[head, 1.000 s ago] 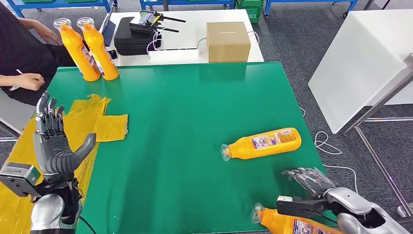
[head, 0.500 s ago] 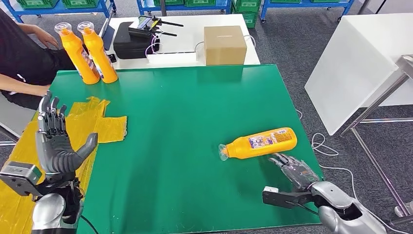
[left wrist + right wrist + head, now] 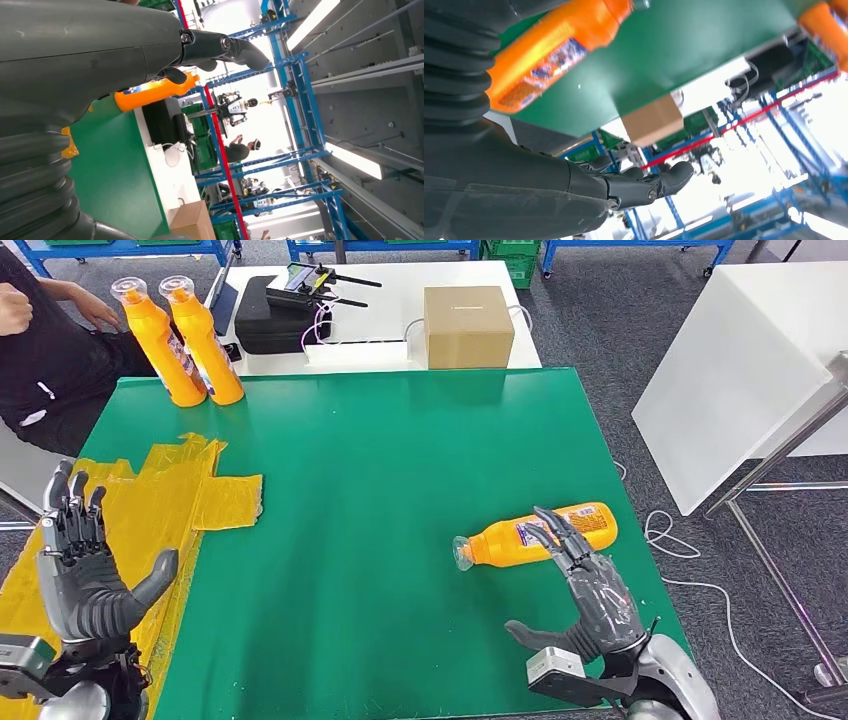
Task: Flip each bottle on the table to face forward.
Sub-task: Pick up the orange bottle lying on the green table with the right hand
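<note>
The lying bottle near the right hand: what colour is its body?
Orange-yellow; the lying bottle shows best in the head view.

Robot lab or workshop, blue racking (image 3: 300,100), green crates (image 3: 515,255) (warehouse-style), grey carpet (image 3: 600,310)

Cardboard box (image 3: 468,325), black case (image 3: 272,316), yellow sheet (image 3: 190,490)

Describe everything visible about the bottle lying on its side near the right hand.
The lying bottle is orange-yellow plastic with a clear cap at its neck and a printed label with blue and red on its upward side. It rests flat on the green table, toward the right edge, neck pointing to the robot's left, base toward the table's edge. The right hand, fingers spread, reaches over its body from the near side; its fingertips overlap the bottle in the head view, but contact cannot be confirmed.
</note>
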### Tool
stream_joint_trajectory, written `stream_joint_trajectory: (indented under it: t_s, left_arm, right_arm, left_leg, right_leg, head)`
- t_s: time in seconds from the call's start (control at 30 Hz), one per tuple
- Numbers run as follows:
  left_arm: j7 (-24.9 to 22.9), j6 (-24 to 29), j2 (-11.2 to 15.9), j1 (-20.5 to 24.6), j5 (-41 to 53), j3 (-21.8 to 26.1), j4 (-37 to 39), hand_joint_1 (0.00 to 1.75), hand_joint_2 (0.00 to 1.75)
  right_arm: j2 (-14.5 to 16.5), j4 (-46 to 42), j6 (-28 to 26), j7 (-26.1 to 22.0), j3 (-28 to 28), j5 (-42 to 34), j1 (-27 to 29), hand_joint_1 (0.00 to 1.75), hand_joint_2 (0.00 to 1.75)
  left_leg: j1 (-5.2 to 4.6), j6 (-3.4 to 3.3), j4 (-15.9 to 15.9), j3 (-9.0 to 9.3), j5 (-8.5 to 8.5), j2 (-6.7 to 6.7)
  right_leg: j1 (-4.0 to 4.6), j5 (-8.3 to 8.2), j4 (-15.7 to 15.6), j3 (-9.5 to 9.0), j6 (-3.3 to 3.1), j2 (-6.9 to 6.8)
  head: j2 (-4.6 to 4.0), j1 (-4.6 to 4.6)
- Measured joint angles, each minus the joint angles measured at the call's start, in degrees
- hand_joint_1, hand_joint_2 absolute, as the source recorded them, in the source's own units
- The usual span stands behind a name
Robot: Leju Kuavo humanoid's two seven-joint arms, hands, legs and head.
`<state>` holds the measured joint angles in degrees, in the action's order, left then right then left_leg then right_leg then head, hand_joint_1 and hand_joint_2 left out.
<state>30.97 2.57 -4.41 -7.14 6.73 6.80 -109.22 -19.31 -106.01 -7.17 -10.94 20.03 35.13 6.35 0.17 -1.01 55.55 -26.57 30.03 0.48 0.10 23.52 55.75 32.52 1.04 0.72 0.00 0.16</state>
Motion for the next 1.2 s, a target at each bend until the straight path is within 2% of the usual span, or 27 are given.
stream_joint_trajectory:
  t_s: [0.3, 0.47, 0.57, 0.67, 0.83, 0.9, 1.07, 1.2]
  left_arm:
    - [0.2, -0.4, -1.0, -0.9, 0.9, 0.3, -0.8, 0.00, 1.75]
    - [0.1, -0.6, -1.2, -0.4, 1.4, -0.1, -0.8, 0.00, 1.75]
    - [-0.4, -0.4, -1.2, 0.3, 1.5, -0.6, -0.6, 0.00, 1.75]
    - [-0.9, -0.3, -1.2, 1.5, 1.5, -1.0, -0.1, 0.00, 1.75]
    - [-1.0, -0.3, -1.2, 2.4, 1.3, -1.1, 0.6, 0.00, 1.75]
    - [-1.0, -0.4, -1.2, 2.9, 1.0, -1.3, 1.0, 0.00, 1.75]
    - [-1.1, -1.1, -0.8, 5.3, 0.1, -2.2, 2.9, 0.00, 1.75]
    - [-1.1, -1.4, -0.3, 8.2, -0.4, -3.3, 5.3, 0.00, 1.75]
  right_arm:
    - [1.9, -3.4, 0.5, -0.4, -4.0, 1.5, 1.5, 0.00, 1.75]
    - [0.6, -2.5, 4.7, 2.4, -7.3, -0.5, -1.2, 0.00, 1.75]
    - [-2.3, 0.0, 9.2, 3.9, -10.6, -1.6, -4.0, 0.00, 1.75]
    - [-6.8, 3.4, 13.9, 4.7, -13.8, -3.9, -7.0, 0.00, 1.75]
    - [-11.1, 6.3, 16.2, 5.4, -16.8, -5.3, -9.5, 0.00, 1.75]
    - [-13.1, 7.8, 18.7, 7.1, -16.9, -6.8, -10.9, 0.00, 1.75]
    - [-21.7, 15.9, 29.3, 9.1, -16.0, -14.1, -18.9, 0.00, 1.75]
    - [-25.9, 23.0, 32.8, 9.1, -12.2, -15.3, -26.4, 0.00, 1.75]
  left_leg:
    - [-0.08, -0.02, 0.0, -0.03, 0.01, 0.00]
    - [-0.09, -0.02, 0.0, -0.01, 0.00, 0.01]
    - [-0.12, -0.07, 0.0, 0.00, -0.03, 0.01]
    - [-0.20, -0.11, 0.0, -0.01, -0.06, -0.01]
    - [-0.20, -0.12, 0.0, -0.05, -0.03, -0.01]
    - [-0.20, -0.13, 0.0, -0.12, -0.03, -0.01]
    - [-0.26, -0.20, 0.0, -0.19, -0.08, -0.03]
    - [-0.28, -0.25, 0.1, -0.15, -0.12, -0.03]
  right_leg:
    - [-0.14, 0.00, 0.0, 0.05, 0.01, 0.00]
    - [-0.14, -0.02, 0.0, 0.05, 0.02, 0.01]
    - [-0.16, -0.04, 0.0, 0.04, 0.04, 0.00]
    - [-0.20, -0.05, 0.0, 0.03, 0.06, -0.04]
    - [-0.19, -0.05, 0.0, 0.10, 0.06, -0.05]
    - [-0.19, -0.04, 0.0, 0.16, 0.06, -0.05]
    - [-0.31, -0.08, 0.0, 0.18, 0.09, -0.07]
    - [-0.33, -0.11, 0.0, 0.17, 0.13, -0.07]
  head:
    - [0.00, -0.01]
    - [0.00, -0.03]
    - [0.00, -0.01]
    - [0.00, 0.00]
    - [0.00, -0.03]
    - [0.00, -0.04]
    - [0.00, -0.01]
    - [0.00, -0.02]
